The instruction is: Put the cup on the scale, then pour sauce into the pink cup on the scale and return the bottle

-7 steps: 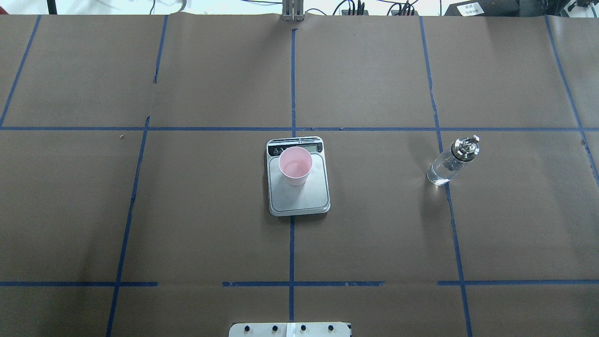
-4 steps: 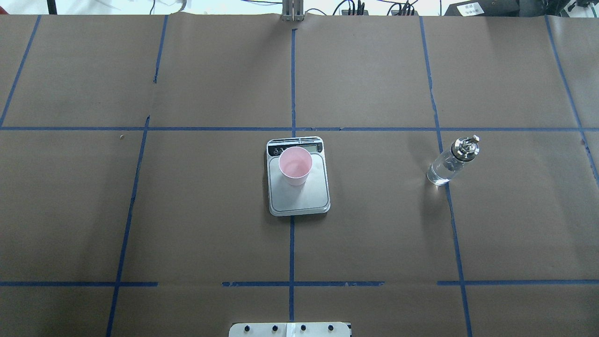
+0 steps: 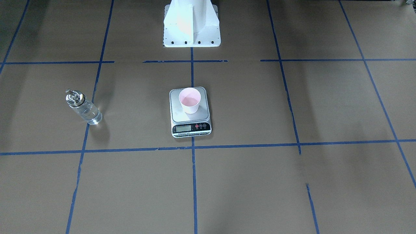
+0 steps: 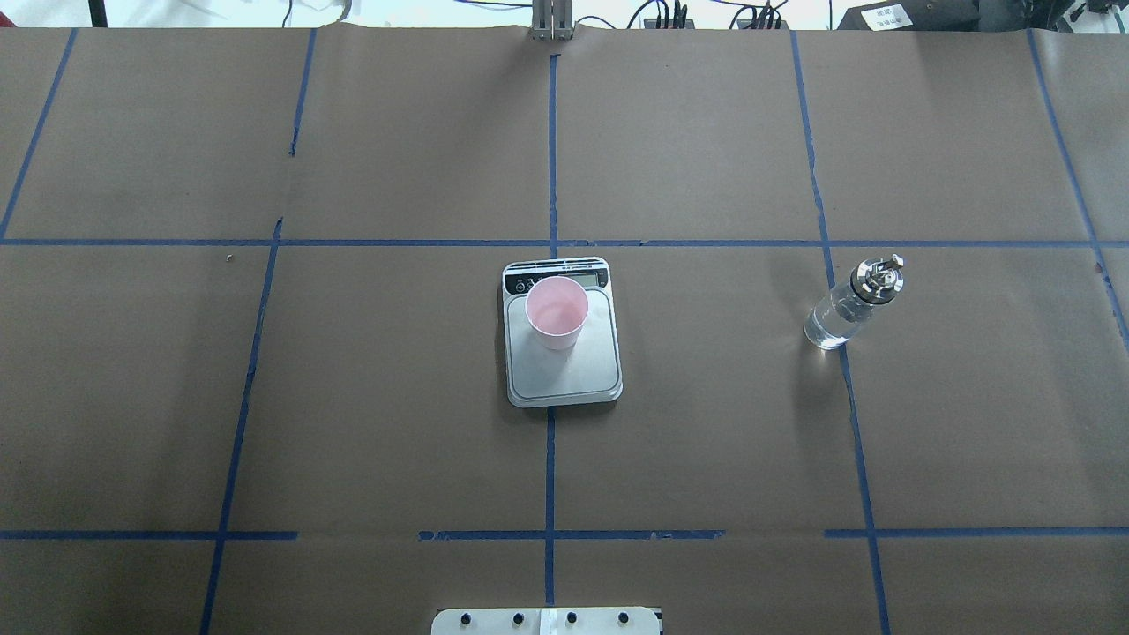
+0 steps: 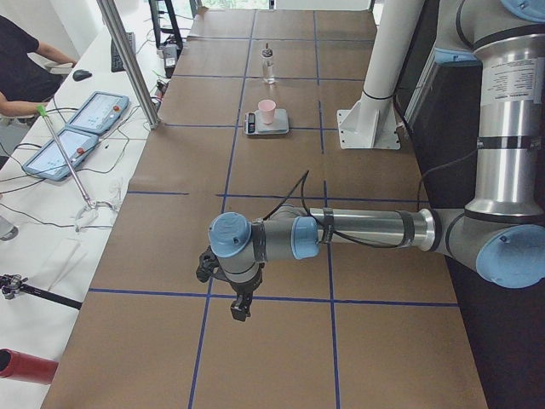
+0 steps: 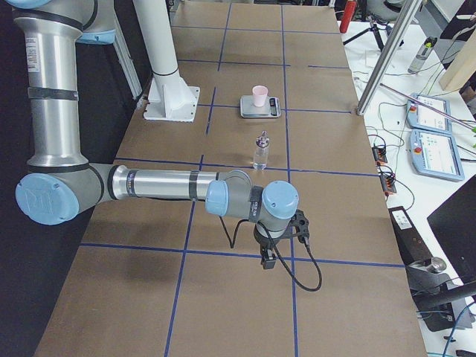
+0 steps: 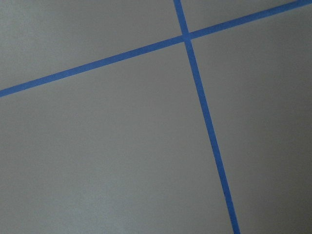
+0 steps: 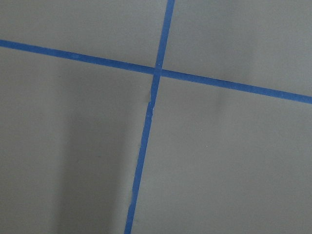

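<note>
The pale pink cup (image 4: 557,310) stands upright on the back part of the silver scale (image 4: 573,375) at the table's middle; both also show in the front view, cup (image 3: 190,100) and scale (image 3: 191,128). The clear bottle (image 4: 842,313) with a silver pourer stands upright on the table to the right, with clear sauce in it; it also shows in the front view (image 3: 84,109). My left gripper (image 5: 240,308) hangs over the table's left end and my right gripper (image 6: 268,258) over the right end, both far from the objects. I cannot tell whether either is open or shut.
Brown paper with blue tape lines (image 4: 551,159) covers the table. The white robot pedestal (image 3: 191,26) stands at the near edge. Tablets (image 5: 94,111) and cables lie on the side table, with a person (image 5: 21,68) beside them. Both wrist views show only paper and tape.
</note>
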`<state>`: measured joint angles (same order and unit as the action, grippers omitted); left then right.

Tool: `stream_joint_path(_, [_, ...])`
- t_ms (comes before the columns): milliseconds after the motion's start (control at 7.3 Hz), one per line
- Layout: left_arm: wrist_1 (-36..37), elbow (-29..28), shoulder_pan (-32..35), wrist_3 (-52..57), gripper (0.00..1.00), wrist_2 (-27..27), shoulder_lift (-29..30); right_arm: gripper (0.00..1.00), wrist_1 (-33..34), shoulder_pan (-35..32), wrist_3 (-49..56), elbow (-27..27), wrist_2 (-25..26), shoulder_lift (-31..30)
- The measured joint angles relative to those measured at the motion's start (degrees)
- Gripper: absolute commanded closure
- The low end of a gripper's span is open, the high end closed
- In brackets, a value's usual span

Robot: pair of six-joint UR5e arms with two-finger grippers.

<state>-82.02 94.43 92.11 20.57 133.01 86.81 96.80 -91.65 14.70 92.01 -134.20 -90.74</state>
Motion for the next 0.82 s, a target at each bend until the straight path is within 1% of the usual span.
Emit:
stream_joint_path(411, [-0.1,0.7,0.0,-8.4,0.00,0.4,0.1,0.00,0.0,0.0,-4.7,0.3,0.0,0.5])
stream_joint_path(822, [-1.1,0.8,0.1,-11.2,0.00,0.7,-0.1,0.00,-0.1,0.0,-8.1,1.0,0.0,1.0])
